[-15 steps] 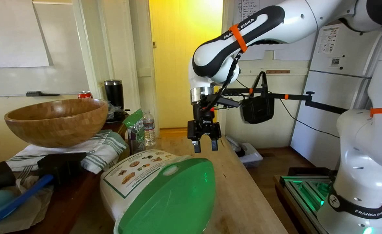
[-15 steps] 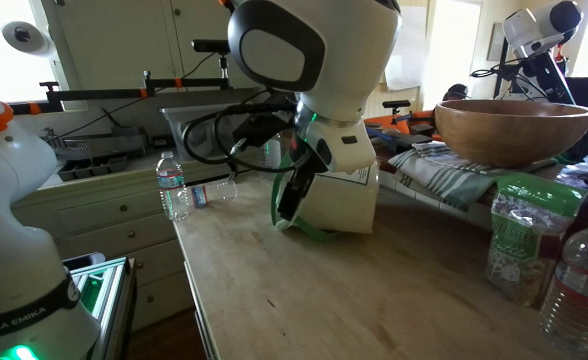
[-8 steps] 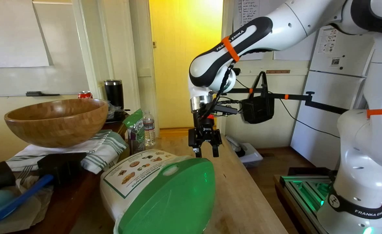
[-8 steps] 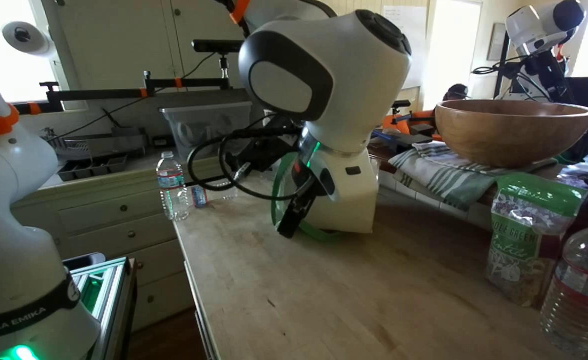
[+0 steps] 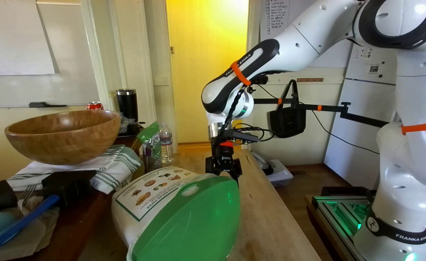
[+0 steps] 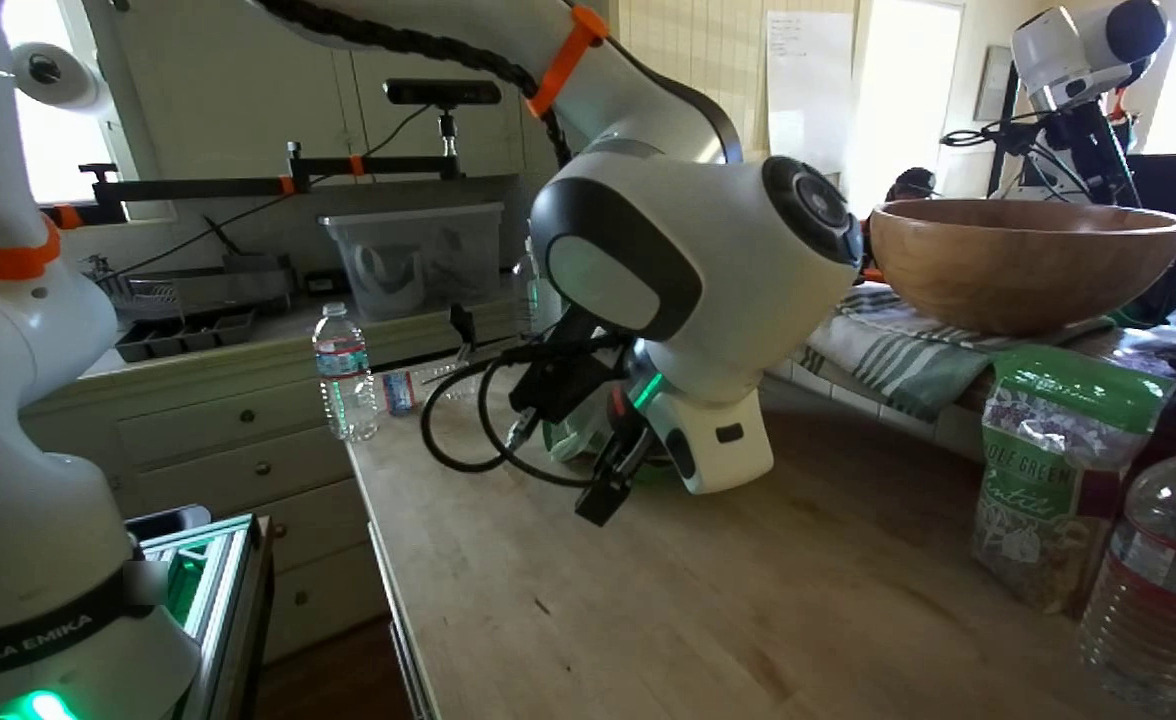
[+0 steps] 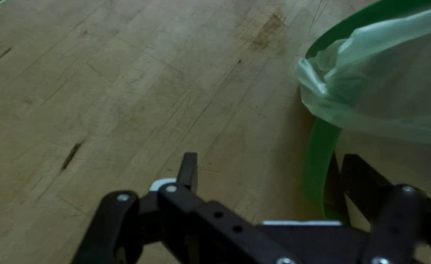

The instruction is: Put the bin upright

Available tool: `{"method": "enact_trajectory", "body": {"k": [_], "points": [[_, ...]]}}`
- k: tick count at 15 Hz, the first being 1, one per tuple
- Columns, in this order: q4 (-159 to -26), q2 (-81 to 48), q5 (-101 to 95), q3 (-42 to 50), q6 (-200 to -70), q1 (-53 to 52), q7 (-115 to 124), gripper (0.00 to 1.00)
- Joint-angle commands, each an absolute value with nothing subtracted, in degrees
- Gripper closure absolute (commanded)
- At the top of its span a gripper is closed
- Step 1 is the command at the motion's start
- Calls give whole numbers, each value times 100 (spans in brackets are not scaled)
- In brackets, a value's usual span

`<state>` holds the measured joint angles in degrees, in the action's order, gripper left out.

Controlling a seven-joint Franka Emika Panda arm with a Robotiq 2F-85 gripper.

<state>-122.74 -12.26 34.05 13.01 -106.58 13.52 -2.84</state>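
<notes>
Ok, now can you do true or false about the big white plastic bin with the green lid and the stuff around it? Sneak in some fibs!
1. The big white plastic bin lies on its side. True.
2. The robot's black jaws are shut tight. False: they stand open.
3. The round brown wooden bowl sits on a green-striped white cloth. True.
4. The bowl is upside down. False: its open side faces up.
5. A clear plastic bottle stands beside a shiny green-topped pouch. True.
</notes>
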Motion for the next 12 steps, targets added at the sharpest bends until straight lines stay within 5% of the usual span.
{"method": "enact_trajectory", "body": {"k": [1, 11, 12], "points": [[-12018, -1589, 3684, 1187, -10655, 1446, -460, 0], [-11683, -2063, 4009, 978, -10515, 1483, -525, 0], [-11661, -2093, 4061, 968, -10494, 1498, -536, 9]]}}
